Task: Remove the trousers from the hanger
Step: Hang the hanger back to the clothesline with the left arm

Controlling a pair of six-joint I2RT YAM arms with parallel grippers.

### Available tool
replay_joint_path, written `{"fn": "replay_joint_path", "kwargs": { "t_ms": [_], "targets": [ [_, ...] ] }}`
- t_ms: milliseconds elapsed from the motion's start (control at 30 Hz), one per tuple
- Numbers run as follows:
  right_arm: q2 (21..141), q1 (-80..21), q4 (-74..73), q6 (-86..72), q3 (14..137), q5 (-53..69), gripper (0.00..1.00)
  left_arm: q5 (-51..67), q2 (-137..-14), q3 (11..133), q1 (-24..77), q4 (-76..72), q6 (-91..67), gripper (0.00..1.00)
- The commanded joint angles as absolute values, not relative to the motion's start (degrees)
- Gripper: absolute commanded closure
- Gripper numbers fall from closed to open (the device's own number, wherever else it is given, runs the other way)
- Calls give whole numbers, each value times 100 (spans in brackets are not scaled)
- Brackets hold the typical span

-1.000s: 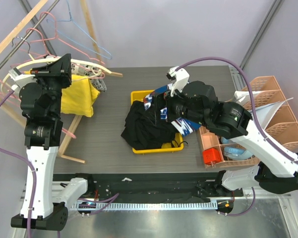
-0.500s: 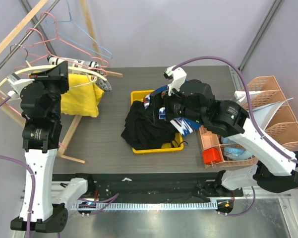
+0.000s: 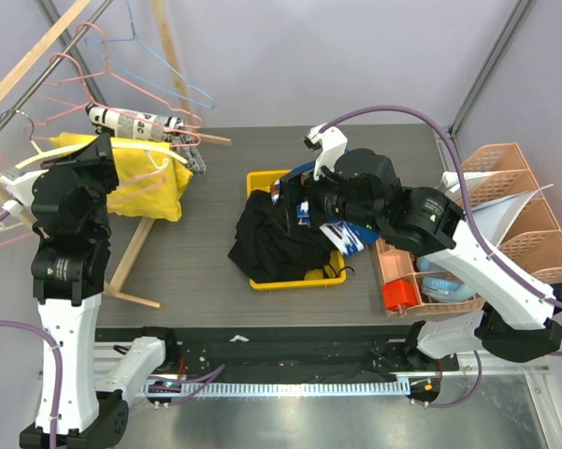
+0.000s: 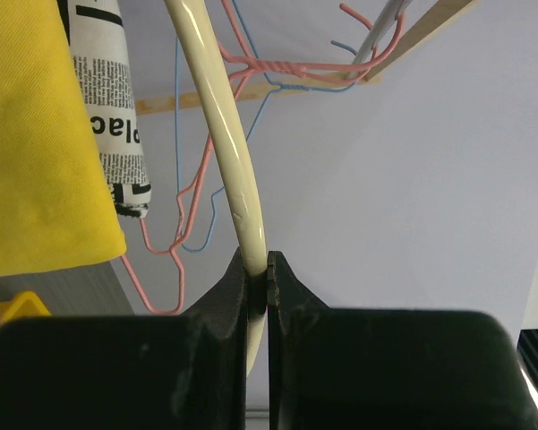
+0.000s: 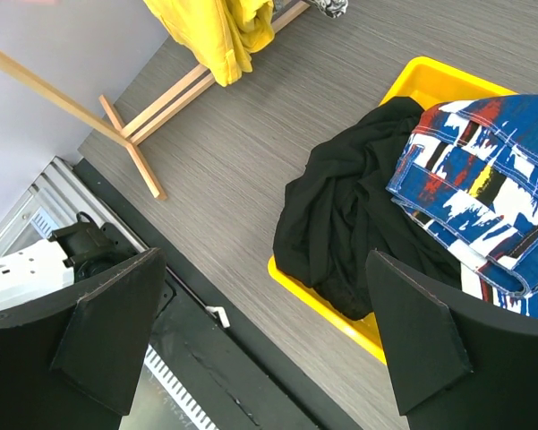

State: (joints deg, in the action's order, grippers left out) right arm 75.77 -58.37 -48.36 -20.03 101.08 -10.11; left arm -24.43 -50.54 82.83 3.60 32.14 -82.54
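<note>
- the left jaws are pinched nearly shut on the curved arm of a cream hanger [image 4: 228, 134], one finger on each side of it.
- yellow trousers [image 3: 145, 178] hang bunched apart from that hanger at the far left of the worktop [image 3: 215, 281], just beside the left arm's wrist; from the left wrist the yellow cloth fills the upper left corner, next to the hanger's curve.
- a rolled black-and-white printed garment [image 3: 136, 122] lies just behind the trousers, near pink wire hangers [image 4: 277, 67] on the wooden rack [image 3: 131, 253].
- the right jaws stand wide open and hold nothing; they hover above a yellow tray [image 3: 262, 180] in the middle of the worktop.
- a black garment [image 5: 340, 215] spills over the tray's left edge, with a blue patterned garment [image 5: 483, 170] lying on it.
- peach baskets [image 3: 505, 206] stand at the right edge.
</note>
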Motion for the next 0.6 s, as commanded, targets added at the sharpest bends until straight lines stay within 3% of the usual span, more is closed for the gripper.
{"fn": "replay_joint_path", "kwargs": {
  "t_ms": [0,67,100,167,567],
  "targets": [
    [7559,-5818,-4667,-1942,10318,-914,0,-2691,-4826,8342,325,3279,-8358,93],
    [7550,-5818,-4650,-1969,10292,-888,0,-2532,-4738,8210,325,3112,-8306,75],
    [7550,-5818,-4632,-1977,10283,-870,0,-2305,-4685,8105,325,2842,-8253,58],
    [7515,-5818,-4588,-2004,10248,-835,0,-2076,-4571,7937,325,2664,-8122,44],
    [7067,-5818,-4237,-2531,9747,-703,0,-572,-4482,8664,325,3293,-7919,28]
  ]
}}
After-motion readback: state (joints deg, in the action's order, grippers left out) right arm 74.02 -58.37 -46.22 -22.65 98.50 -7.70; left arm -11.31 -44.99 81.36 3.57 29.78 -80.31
